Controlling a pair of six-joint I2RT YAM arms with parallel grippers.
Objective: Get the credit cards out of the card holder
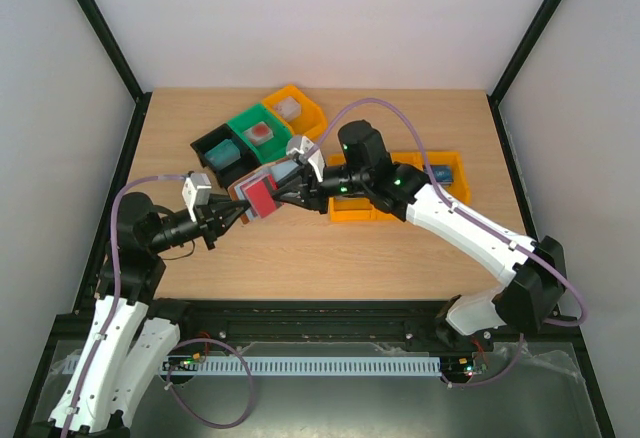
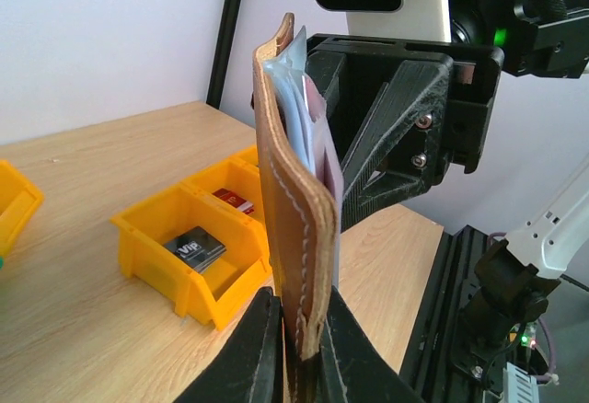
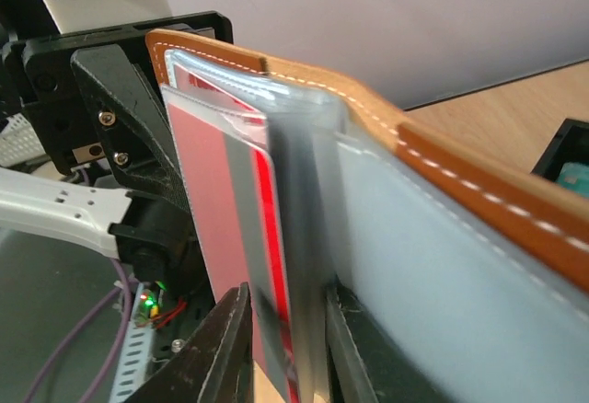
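Observation:
The brown leather card holder [image 1: 238, 192] hangs open in mid-air between my two arms. My left gripper [image 2: 299, 352] is shut on its stitched brown edge [image 2: 293, 228], holding it upright. A red credit card [image 3: 210, 182] with a grey stripe sits in the clear sleeves against the pale blue-grey lining [image 3: 414, 265]. It also shows red from above [image 1: 262, 198]. My right gripper [image 3: 285, 352] straddles the card and its sleeve. Its jaws are narrowly apart, and a sliver of the card's face shows beside the left finger [image 3: 225, 348]. The brown cover [image 3: 479, 191] runs off to the right.
A yellow bin [image 2: 152, 260] on the table below holds a black VIP card [image 2: 195, 248] and a red card [image 2: 235, 202]. From above this yellow bin [image 1: 352, 213] lies under the right arm. Black [image 1: 213, 146], green [image 1: 250, 123] and yellow [image 1: 305, 106] bins stand behind it.

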